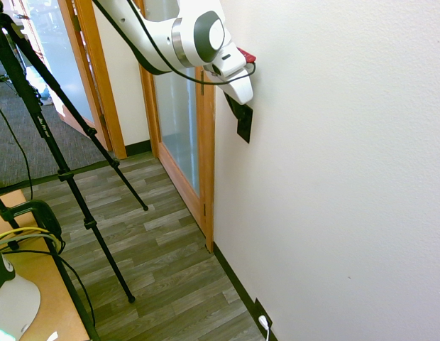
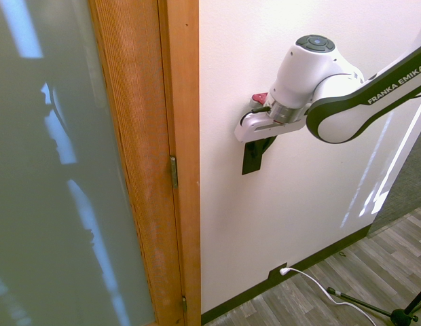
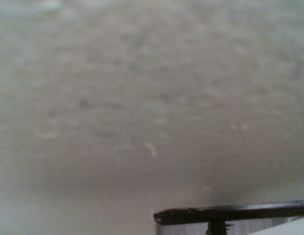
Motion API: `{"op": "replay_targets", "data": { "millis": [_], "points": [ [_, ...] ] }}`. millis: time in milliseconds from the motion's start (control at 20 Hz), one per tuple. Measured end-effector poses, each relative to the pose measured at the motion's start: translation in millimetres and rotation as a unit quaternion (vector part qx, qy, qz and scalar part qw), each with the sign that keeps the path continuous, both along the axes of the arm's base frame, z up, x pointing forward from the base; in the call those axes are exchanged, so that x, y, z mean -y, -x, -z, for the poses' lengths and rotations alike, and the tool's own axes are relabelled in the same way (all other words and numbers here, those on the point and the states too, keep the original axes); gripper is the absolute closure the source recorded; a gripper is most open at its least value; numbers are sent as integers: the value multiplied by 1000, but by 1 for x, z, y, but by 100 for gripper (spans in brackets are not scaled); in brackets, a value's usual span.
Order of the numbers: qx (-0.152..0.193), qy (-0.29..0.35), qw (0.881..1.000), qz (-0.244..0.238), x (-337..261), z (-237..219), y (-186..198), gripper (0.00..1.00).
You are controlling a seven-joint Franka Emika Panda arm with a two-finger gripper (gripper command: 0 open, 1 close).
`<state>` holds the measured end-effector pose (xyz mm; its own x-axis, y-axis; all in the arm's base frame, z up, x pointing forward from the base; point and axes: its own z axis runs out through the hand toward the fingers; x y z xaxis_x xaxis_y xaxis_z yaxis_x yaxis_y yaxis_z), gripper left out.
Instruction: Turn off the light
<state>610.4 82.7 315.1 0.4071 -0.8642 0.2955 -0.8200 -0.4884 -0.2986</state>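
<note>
No light is in view. Its switch (image 1: 245,128) is a small black upright plate on the white wall, just right of the wooden door frame. My gripper (image 1: 236,106) presses against the wall at the plate's top, its dark fingers shut and covering the upper part of the switch (image 2: 251,161). From the other side, the gripper (image 2: 263,144) hangs below the white wrist, tips on the plate. In the blurred wrist view only the pale wall fills the picture, with a thin dark edge (image 3: 230,213) near the bottom.
A wooden door frame (image 1: 205,149) with a frosted glass door (image 2: 54,170) stands close beside the switch. Low on the wall is a black outlet plate with a white plug (image 1: 262,320). A wood-look floor (image 1: 163,249) lies below, and a desk corner (image 1: 35,291) is at the near left.
</note>
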Motion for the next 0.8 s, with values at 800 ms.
{"op": "replay_targets", "data": {
  "millis": [800],
  "points": [
    [40,-18,999,16,8,-10,52,100]
  ]
}}
